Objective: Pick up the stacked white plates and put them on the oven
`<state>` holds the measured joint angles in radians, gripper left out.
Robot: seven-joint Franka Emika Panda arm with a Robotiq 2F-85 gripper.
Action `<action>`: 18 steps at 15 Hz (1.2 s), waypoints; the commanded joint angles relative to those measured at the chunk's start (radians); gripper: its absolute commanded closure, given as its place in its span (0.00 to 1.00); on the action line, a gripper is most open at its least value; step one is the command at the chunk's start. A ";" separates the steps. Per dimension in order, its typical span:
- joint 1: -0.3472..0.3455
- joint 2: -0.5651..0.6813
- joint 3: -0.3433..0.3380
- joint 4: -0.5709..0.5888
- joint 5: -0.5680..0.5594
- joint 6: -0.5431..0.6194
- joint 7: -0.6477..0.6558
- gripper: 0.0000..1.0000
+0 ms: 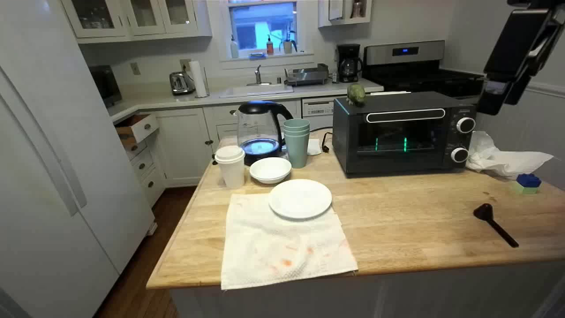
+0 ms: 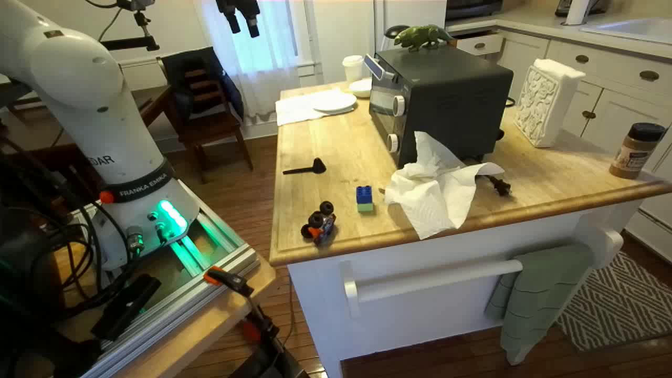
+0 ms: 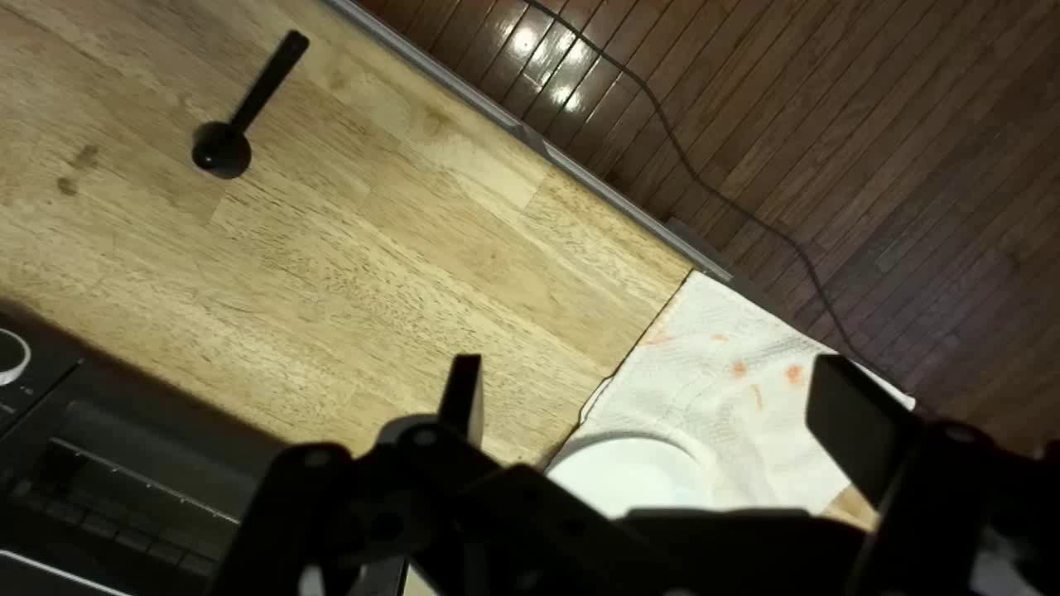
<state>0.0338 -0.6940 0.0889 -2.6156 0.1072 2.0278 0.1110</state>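
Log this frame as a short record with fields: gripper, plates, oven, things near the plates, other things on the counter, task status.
gripper: open, raised, holding nothing
plates: partly on the cloth, overlapping its edge; count unclear
oven: on the counter, green toy on top
near plates: bowl, lidded cup, green cups, kettle
also on counter: spoon, brick, crumpled paper towel, toy car
status: plates neither gripped nor on the oven yet

Window (image 1: pixel 263 24) glows bluish, cabs (image 1: pixel 178 145) white, flr (image 3: pixel 878 182) dk wood.
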 commanded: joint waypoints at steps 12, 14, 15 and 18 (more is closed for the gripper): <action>0.005 0.001 -0.005 0.002 -0.004 -0.002 0.003 0.00; 0.005 0.001 -0.005 0.002 -0.004 -0.002 0.003 0.00; 0.011 0.033 -0.012 0.023 0.003 0.018 -0.016 0.00; 0.020 0.127 -0.032 0.086 0.053 0.095 -0.023 0.00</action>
<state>0.0344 -0.6736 0.0845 -2.6028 0.1179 2.0636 0.1057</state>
